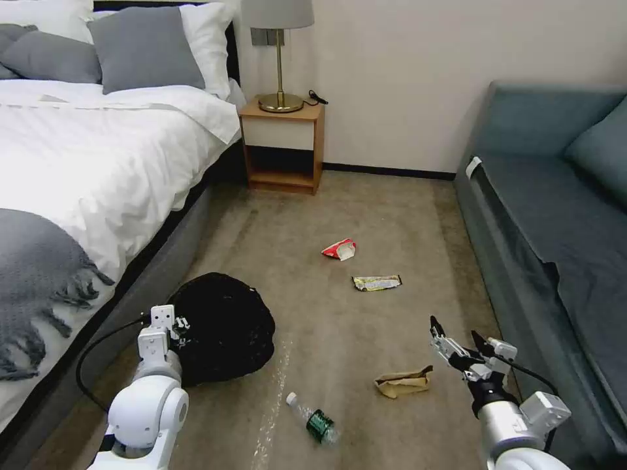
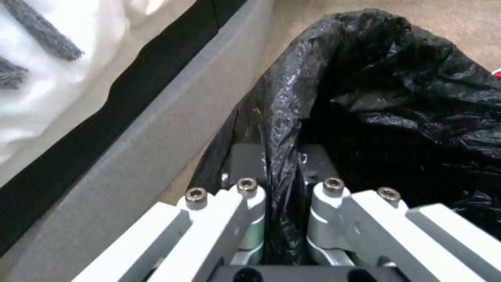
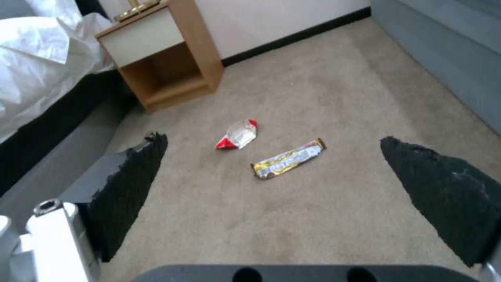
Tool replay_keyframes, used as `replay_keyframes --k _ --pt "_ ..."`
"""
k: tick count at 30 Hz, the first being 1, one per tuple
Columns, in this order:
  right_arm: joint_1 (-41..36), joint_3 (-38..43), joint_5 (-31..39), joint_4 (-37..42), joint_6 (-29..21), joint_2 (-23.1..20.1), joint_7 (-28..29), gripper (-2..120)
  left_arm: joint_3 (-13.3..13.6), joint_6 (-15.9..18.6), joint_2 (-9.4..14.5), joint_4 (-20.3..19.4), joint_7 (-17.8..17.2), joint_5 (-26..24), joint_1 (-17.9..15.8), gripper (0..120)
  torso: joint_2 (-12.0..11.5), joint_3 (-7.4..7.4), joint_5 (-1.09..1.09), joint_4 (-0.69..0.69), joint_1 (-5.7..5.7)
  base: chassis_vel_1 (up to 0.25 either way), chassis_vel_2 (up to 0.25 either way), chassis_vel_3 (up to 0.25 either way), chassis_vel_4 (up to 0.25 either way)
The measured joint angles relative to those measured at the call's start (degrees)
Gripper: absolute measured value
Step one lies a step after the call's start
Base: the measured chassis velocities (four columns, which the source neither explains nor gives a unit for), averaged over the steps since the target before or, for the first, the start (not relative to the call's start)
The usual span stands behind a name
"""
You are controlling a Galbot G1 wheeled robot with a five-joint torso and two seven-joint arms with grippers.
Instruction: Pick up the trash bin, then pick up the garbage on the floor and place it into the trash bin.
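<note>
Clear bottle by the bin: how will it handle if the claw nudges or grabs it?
The bottle lies on its side on carpet, so a nudge probably rolls it. It looks empty: likely light, and its thin clear wall may crush or slip.

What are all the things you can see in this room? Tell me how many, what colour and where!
trash bin: one, black bag over it, floor beside bed
brown paper bag: one, crumpled, floor near right gripper
bottle: one, clear with green label, lying on floor
red-and-white packet: one, mid carpet
snack wrapper: one, yellowish-silver, just nearer than the packet
bed: one, white, left side
nightstand: one, wooden, by wall
lamp: one, brass, on nightstand
sofa: one, teal, right side
left gripper: fingers shut on bin's rim
right gripper: fingers open, above floor
</note>
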Motion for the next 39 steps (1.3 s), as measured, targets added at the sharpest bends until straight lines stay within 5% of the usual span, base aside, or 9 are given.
replay_keyframes --k 10,23,27,30,39 --pt "0.9 -0.9 -1.9 -1.1 -2.3 -2.2 -1.4 100 -0.1 -0.1 0.3 0.1 0.3 0.0 -0.1 5 0.0 0.00 0.00 0.00 0.00 0.000 0.000 0.000 0.000" --pt "6.9 -4.7 -5.7 -4.2 -13.5 -14.5 -8.7 100 -0.5 -1.5 2.6 -1.2 3.1 -0.2 -0.3 5 0.0 0.00 0.01 0.02 0.00 0.000 0.000 0.000 0.000" --pt "12.5 -12.6 -6.5 -6.4 -18.9 -23.2 -12.0 100 0.0 -1.8 2.7 0.2 3.7 0.1 -0.8 5 0.0 0.00 0.00 0.01 0.00 0.000 0.000 0.000 0.000" --pt "16.0 -18.7 -7.9 -8.7 -21.8 -25.7 -13.4 100 0.2 -2.0 2.5 0.7 4.1 0.8 -1.2 5 0.0 0.00 0.00 0.01 0.00 0.000 0.000 0.000 0.000" --pt "25.2 -36.4 -11.5 -17.4 -26.2 -26.6 -15.1 100 1.1 -2.0 2.1 1.6 4.4 1.7 -2.7 5 0.0 0.00 0.00 0.00 -0.01 0.000 0.000 0.000 0.000"
